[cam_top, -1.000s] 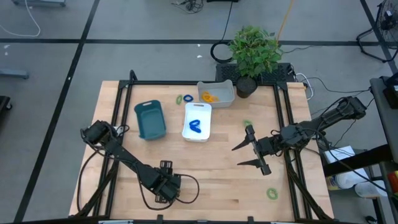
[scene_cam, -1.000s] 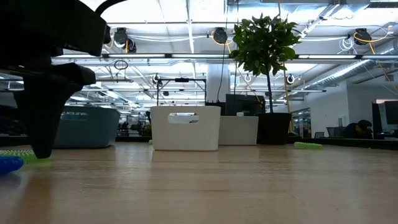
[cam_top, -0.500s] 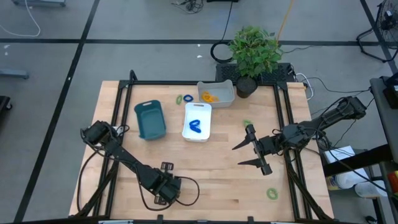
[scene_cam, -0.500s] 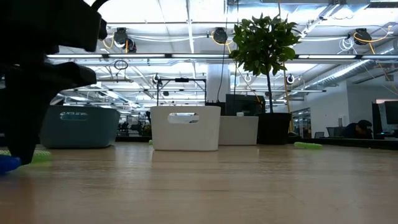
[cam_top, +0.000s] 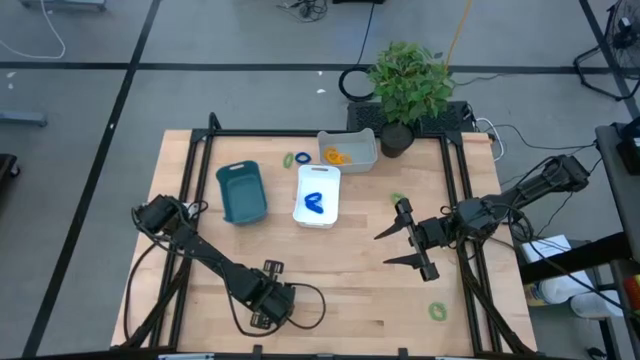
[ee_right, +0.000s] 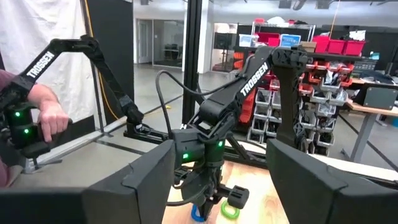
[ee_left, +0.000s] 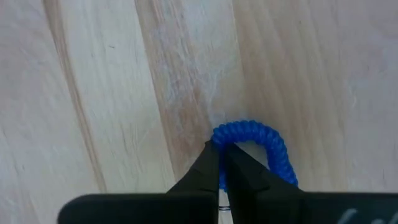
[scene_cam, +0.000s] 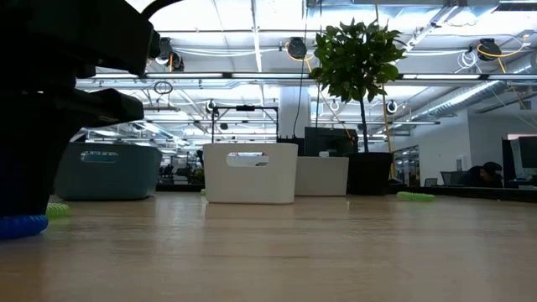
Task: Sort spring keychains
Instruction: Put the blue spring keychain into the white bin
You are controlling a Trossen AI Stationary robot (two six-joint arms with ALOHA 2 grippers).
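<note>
The left claw [ee_left: 221, 163] is clenched on a blue spring keychain [ee_left: 258, 144] lying on the table [ee_left: 124, 74]; next it must lift the keychain toward the white tray [cam_top: 318, 196]. The right claw [cam_top: 400, 245] waits released.

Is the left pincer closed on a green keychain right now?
No, the left pincer is shut on a blue keychain lying on the table.

We saw a blue keychain [ee_left: 264, 140] on the pale wood-grain tabletop [cam_top: 350, 270], a teal tray [cam_top: 241, 193], a white tray [cam_top: 318, 196] and dark arms.
</note>
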